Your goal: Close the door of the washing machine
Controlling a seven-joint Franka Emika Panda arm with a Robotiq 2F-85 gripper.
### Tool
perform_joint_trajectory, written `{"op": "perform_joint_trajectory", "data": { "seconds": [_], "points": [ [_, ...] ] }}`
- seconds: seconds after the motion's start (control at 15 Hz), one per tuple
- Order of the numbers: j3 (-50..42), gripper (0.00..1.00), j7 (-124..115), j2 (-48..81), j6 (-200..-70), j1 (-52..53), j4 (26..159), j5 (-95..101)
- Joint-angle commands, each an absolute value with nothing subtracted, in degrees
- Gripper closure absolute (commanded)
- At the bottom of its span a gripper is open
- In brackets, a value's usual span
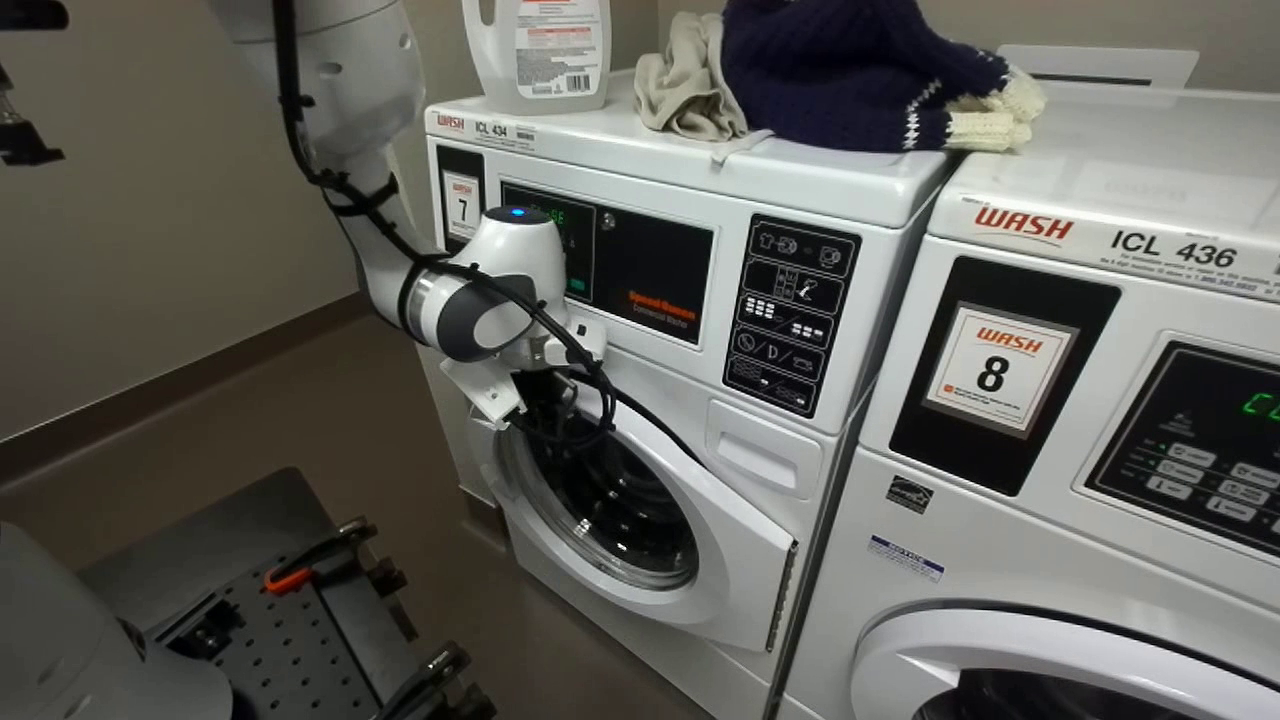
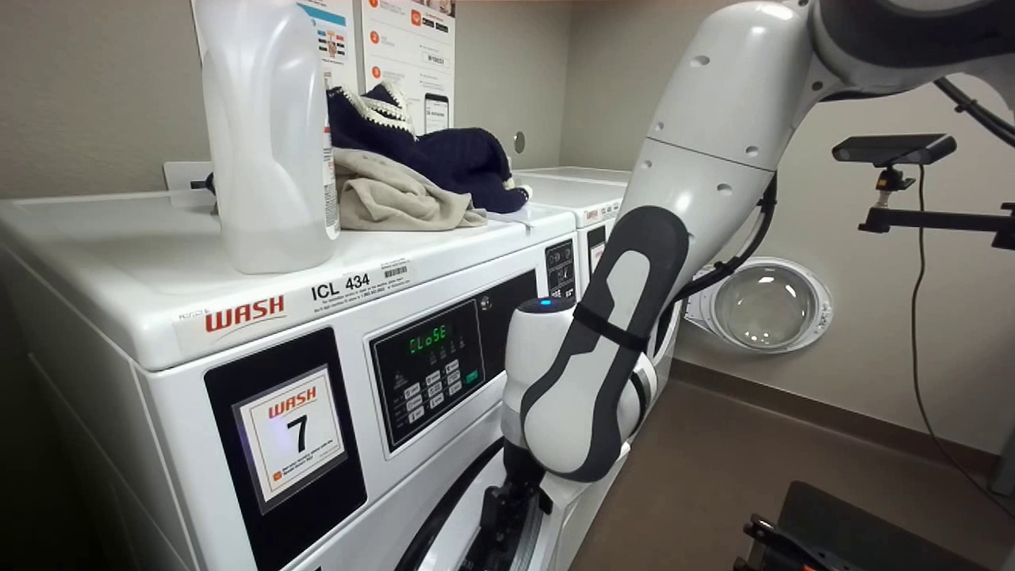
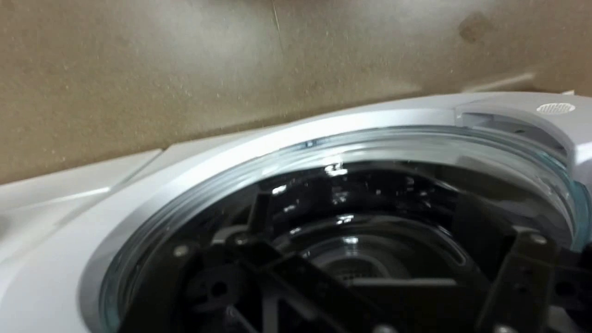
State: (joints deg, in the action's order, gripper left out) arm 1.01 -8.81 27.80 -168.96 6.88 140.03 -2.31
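A: First entry?
B: Door (image 1: 640, 520), one. Round, white rim, dark-looking glass. On the front of the washing machine (image 1: 650, 370) marked 7, hinge strip (image 1: 783, 597) along its right edge. Ajar, left edge apart from the machine front.
A: Tool?
B: Gripper (image 3: 379, 245), one, black, at the upper part of the door. Fingers (image 3: 518, 277) spread, glass showing between them in the wrist view. Contact with the rim: cannot tell.
A: Bearer?
B: Arm (image 2: 706, 159), white and grey, crossing before the washing machine in both exterior views.
A: Controls?
B: Display (image 2: 428, 373), black, green letters reading CLOSE. Number card (image 2: 293, 436) to its left.
A: On top?
B: Jug (image 2: 270, 151), pale plastic, left. Cloth (image 1: 690, 85), beige, middle. Sweater (image 1: 830, 80), navy, cream trim, right.
A: Further out?
B: Second machine (image 1: 1000, 560), white, marked 8, just right. In an exterior view: another round door (image 2: 765, 305), far, swung wide; posters (image 2: 408, 71), behind the sweater; camera (image 2: 896, 149), black, right. Perforated plate (image 1: 300, 660), dark, near left.
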Motion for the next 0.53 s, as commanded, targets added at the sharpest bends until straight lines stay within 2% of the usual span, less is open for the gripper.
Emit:
{"op": "perform_joint_trajectory", "data": {
  "seconds": [0.0, 0.27, 0.47],
  "points": [
    [-8.8, 0.0, -15.2, 31.6, -179.1, 18.1, 136.6, 1.6],
    [-15.5, 0.0, -16.4, 35.0, -185.8, 26.7, 137.3, -1.8],
    [-16.5, 0.0, -15.7, 36.0, -189.0, 29.0, 138.4, -6.6]
  ]
}}
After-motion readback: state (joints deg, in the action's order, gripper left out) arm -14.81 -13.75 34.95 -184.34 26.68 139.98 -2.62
